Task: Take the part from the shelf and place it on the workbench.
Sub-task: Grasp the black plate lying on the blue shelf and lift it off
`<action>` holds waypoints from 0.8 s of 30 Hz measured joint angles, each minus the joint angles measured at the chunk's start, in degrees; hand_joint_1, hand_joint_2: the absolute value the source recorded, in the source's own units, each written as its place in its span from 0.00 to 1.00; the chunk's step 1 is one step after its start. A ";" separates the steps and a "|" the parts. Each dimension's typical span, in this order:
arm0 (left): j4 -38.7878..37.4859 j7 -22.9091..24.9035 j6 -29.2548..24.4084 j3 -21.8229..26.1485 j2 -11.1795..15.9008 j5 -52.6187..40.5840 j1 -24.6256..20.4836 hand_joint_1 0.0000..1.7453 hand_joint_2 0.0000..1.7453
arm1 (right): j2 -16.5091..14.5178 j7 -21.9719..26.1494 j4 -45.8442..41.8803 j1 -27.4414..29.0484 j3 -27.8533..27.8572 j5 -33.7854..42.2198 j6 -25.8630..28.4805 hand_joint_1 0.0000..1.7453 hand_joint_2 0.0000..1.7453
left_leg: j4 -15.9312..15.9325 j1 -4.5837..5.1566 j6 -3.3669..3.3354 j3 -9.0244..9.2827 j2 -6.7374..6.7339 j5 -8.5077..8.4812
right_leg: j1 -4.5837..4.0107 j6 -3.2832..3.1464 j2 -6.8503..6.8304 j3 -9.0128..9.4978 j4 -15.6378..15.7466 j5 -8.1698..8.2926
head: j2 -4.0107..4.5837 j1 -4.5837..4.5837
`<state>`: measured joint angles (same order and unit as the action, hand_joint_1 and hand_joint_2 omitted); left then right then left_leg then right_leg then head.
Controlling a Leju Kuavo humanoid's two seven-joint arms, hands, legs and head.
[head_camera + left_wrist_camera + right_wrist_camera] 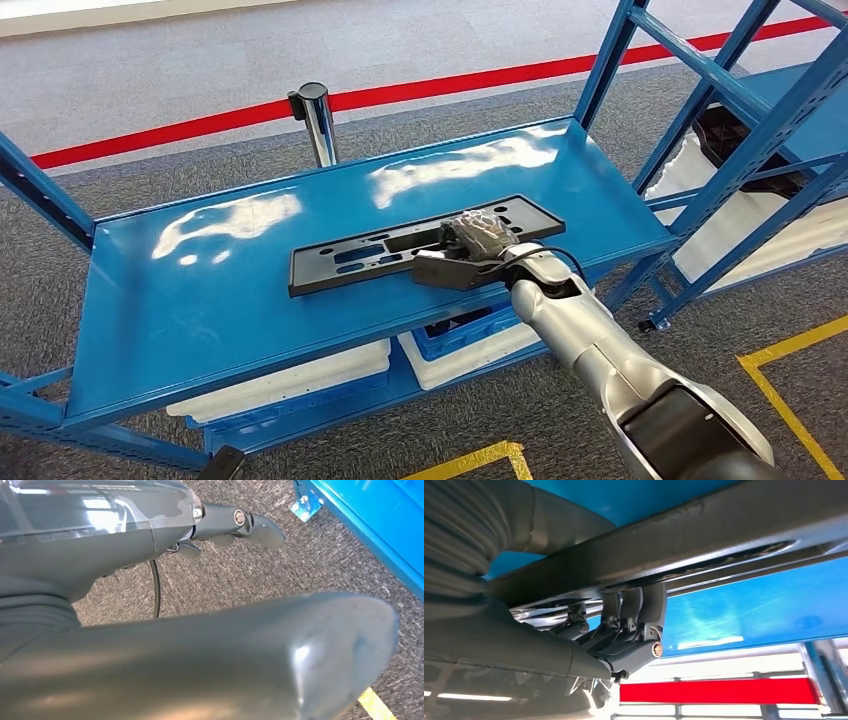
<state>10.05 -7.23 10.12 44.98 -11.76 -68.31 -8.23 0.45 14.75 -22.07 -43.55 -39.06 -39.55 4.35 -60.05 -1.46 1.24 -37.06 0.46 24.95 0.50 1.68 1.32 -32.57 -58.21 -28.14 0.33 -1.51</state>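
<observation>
The blue shelf is carrying the part, a long flat black panel lying near its front edge, right of middle. It is looking stiff, light and awkwardly long, best taken mid-length along the near edge. The right hand is resting there, fingers curling around that edge, gripping it. The left hand is hanging over the floor, holding nothing, fingers apart.

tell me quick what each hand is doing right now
Left hand: holds nothing, hanging over the carpet; open or closed cannot be told.
Right hand: gripping the black part on the shelf.
</observation>
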 joint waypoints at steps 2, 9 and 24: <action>0.00 0.00 0.00 0.00 0.00 0.01 0.00 0.00 0.00 | -0.26 0.25 -0.20 0.02 0.01 -0.30 -0.07 1.00 1.00 | 0.00 0.00 0.00 0.00 0.01 0.00 | 0.00 0.00 0.00 0.00 0.00 0.00 | 0.00 0.00; 0.00 -0.27 -0.15 0.02 0.00 0.28 0.01 0.00 0.00 | -0.38 4.02 -1.97 0.12 1.01 0.52 1.09 1.00 1.00 | 0.00 0.01 0.00 -0.02 0.00 0.00 | 0.01 0.00 0.00 -0.01 0.00 0.00 | 0.00 0.00; 0.00 -3.41 -0.49 0.13 0.37 0.89 0.68 0.00 1.00 | 7.09 1.89 -52.32 -3.35 12.61 17.30 -2.42 1.00 1.00 | -0.01 0.06 -0.01 -0.18 0.05 0.02 | 0.07 0.01 -0.04 -0.17 -0.01 -0.02 | 0.00 0.05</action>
<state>10.05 -10.64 9.63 45.11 -11.39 -67.43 -7.55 7.54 16.64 -74.39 -46.91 -26.46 -22.25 1.93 -60.06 -1.40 1.23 -37.24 0.51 24.97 0.57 1.69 1.29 -32.74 -58.22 -28.16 0.33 -1.46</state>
